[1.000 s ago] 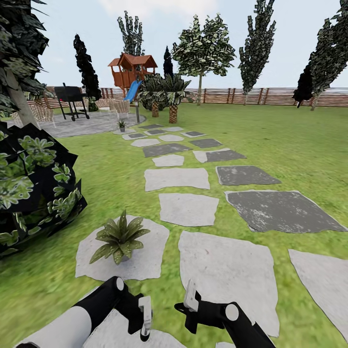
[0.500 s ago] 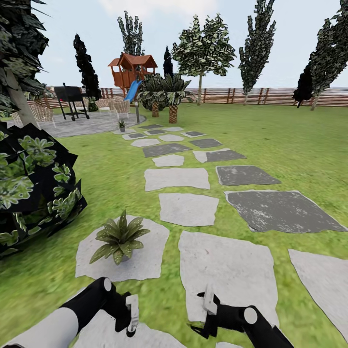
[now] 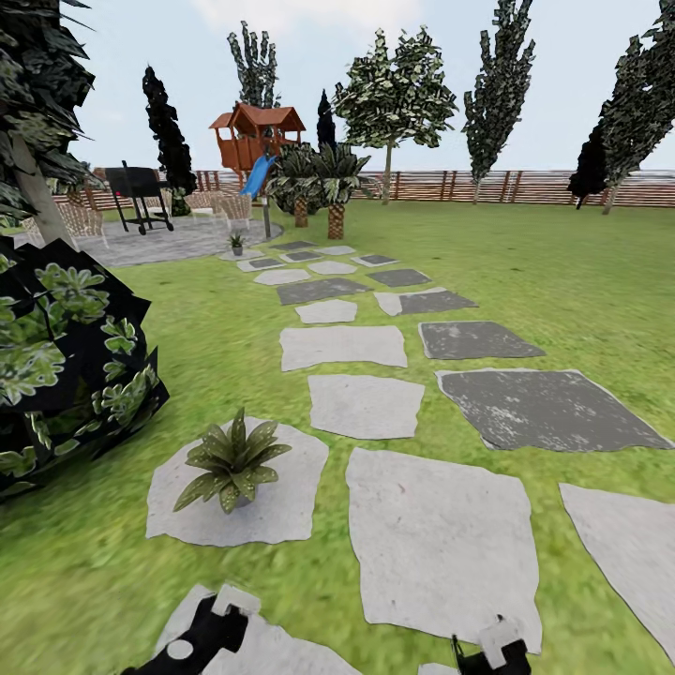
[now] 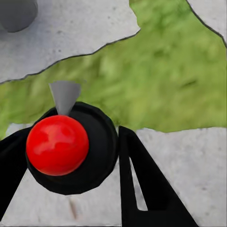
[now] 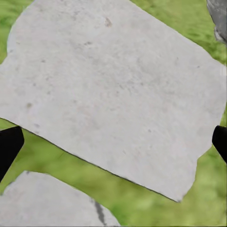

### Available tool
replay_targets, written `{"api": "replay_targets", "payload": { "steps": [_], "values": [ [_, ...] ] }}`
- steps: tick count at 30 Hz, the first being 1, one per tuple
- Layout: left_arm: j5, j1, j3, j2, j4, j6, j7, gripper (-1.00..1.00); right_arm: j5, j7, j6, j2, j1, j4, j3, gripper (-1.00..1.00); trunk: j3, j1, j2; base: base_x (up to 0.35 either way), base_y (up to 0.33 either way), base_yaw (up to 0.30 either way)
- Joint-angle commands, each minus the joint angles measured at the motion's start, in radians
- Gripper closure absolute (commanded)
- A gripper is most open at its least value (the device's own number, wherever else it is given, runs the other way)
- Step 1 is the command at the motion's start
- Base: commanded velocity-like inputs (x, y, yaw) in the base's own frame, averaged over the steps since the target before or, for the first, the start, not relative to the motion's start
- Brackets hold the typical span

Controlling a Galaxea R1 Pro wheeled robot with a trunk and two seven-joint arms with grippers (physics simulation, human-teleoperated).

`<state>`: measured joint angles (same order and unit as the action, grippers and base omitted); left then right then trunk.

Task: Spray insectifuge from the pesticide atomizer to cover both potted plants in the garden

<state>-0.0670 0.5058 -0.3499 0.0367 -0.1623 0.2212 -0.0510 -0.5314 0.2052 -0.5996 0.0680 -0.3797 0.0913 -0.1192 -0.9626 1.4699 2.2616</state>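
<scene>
Between left jaws, red-knobbed black object (image 4: 66,149)

Both grippers cut off low; far potted plant (image 3: 235,242) too small to detail

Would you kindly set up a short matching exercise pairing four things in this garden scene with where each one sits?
Things:
1. near potted plant
2. far potted plant
3. black grill
4. playhouse with blue slide

Places:
A. on the round grey patio
B. by the fence at the far end of the lawn
C. on a pale stepping stone beside the dark leafy bush
D. on a small stone at the patio's edge

Pairs: 1-C, 2-D, 3-A, 4-B
</scene>
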Motion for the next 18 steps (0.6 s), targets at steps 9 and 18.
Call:
{"api": "replay_targets", "payload": {
  "steps": [9,18],
  "values": [
    [-0.038,-0.070,-0.006,-0.051,0.030,0.059,0.086,1.00,-0.012,0.256,-0.077,-0.077,0.020,-0.055,-0.007,-1.00,-0.001,0.000,0.000,0.000,0.000,0.000],
    [-0.042,-0.076,-0.003,-0.052,0.032,0.059,0.097,1.00,-0.012,0.258,-0.077,-0.079,0.021,-0.056,-0.007,-1.00,-0.001,0.000,0.000,0.150,-0.182,0.000]
  ]
}}
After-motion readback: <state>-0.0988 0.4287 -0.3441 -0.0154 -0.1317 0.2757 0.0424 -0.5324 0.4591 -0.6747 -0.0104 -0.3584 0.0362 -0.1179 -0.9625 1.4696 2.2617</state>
